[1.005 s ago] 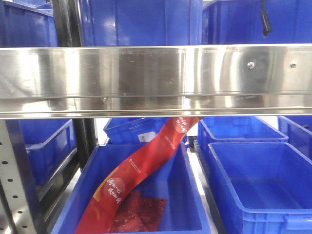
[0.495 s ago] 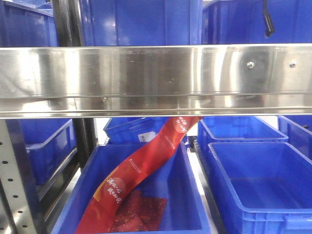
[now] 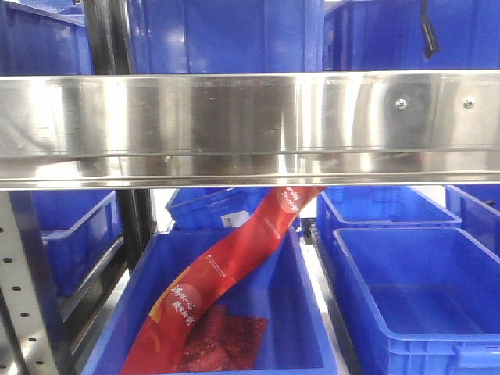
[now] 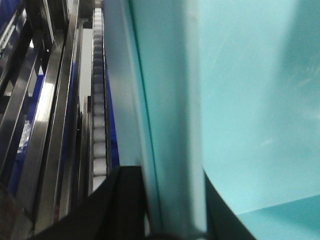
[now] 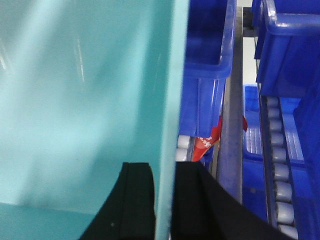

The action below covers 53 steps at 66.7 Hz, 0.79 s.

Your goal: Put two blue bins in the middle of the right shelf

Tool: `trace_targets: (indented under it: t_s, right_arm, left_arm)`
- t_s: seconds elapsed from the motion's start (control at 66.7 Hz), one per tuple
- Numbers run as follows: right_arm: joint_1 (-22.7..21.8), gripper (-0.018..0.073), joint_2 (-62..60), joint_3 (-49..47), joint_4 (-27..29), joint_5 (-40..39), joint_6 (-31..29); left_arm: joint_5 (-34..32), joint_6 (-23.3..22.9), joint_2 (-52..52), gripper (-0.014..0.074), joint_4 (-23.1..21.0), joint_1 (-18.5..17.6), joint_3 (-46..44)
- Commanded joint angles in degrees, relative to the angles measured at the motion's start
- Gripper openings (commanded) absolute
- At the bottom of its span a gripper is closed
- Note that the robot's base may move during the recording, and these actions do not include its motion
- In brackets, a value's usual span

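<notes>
A bin wall (image 4: 172, 125) fills the left wrist view, looking pale teal up close, and my left gripper (image 4: 170, 175) is shut on it with one black finger on each side. The right wrist view shows a teal-looking bin wall (image 5: 167, 100) too, and my right gripper (image 5: 165, 167) is shut on it the same way. In the front view, blue bins (image 3: 226, 35) stand on the shelf level above the steel rail (image 3: 250, 129). Neither gripper can be made out there.
Below the rail, a blue bin (image 3: 305, 312) holds a long red packet strip (image 3: 234, 266), and an empty blue bin (image 3: 422, 297) sits to its right. White roller tracks (image 4: 98, 125) (image 5: 280, 165) run beside the held walls. A perforated shelf post (image 3: 23, 289) stands at lower left.
Almost nothing has changed. A black piece at the top right of the front view has shifted very slightly to the right.
</notes>
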Motion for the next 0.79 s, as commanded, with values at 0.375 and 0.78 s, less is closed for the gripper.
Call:
trace_targets:
  t_s: [0.375, 0.78]
  right_arm:
    - [-0.2, -0.0167, 5.7, -0.2, -1.7, 6.7, 9.1]
    - [-0.2, -0.0167, 10.0, 4.7, -1.0, 5.2, 10.8]
  left_arm:
    - [-1.4, -0.2, 8.3, -0.0111, -4.4, -2.2, 6.3]
    - [-2.2, -0.2, 12.7, -0.0111, -0.1, -2.2, 8.2]
